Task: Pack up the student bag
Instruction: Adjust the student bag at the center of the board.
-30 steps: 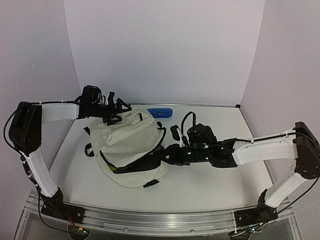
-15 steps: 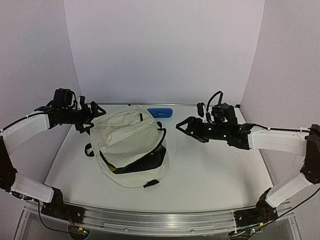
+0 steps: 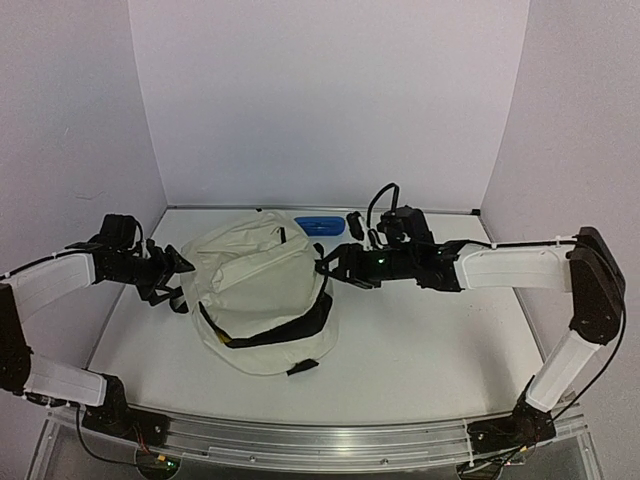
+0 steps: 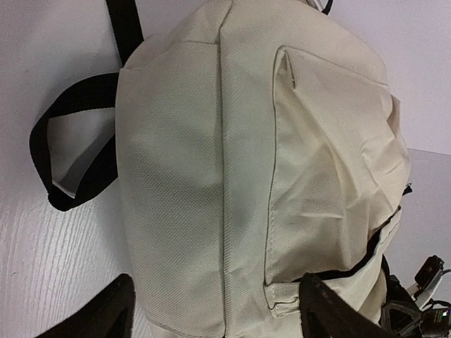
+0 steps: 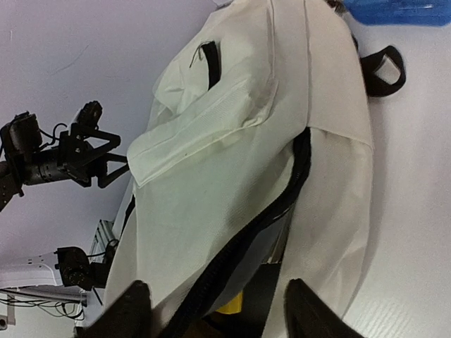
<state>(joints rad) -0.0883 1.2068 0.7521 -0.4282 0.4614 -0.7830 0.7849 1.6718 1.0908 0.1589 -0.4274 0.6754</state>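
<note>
Bag [image 3: 262,300]: a cream soft backpack lying flat on the table, left of centre, between the two grippers.
Bag opening [image 3: 275,335]: the main zip gapes in a dark curve across the near half, showing grey lining.
Inside [image 5: 230,304]: a bit of something yellow shows in the gap; what it is, I cannot tell.
Pocket [image 3: 262,265]: a front pocket on the upper face, its flap creased.
Straps [image 4: 67,141]: black webbing; one loop lies on the table at the bag's left side.
Left gripper [image 3: 176,274]: just beside the bag's left edge, pointing at it, jaws spread wide and holding nothing. In the wrist view the bag fills the frame and both fingers [image 4: 99,318] stand well apart at the bottom.
Right gripper [image 3: 328,268]: at the bag's upper right edge, near the end of the zip. Its jaws are parted, with nothing clamped between them. Whether a tip touches the fabric, I cannot tell.
Right fingers [image 5: 310,311]: dark and blurred at the bottom of the wrist view, one on each side of the open zip.
Blue item [image 3: 320,225]: flat, just beyond the bag's far end, near the back wall.
Table [image 3: 430,340]: white.
Walls [image 3: 330,100]: pale, on three sides.
</note>
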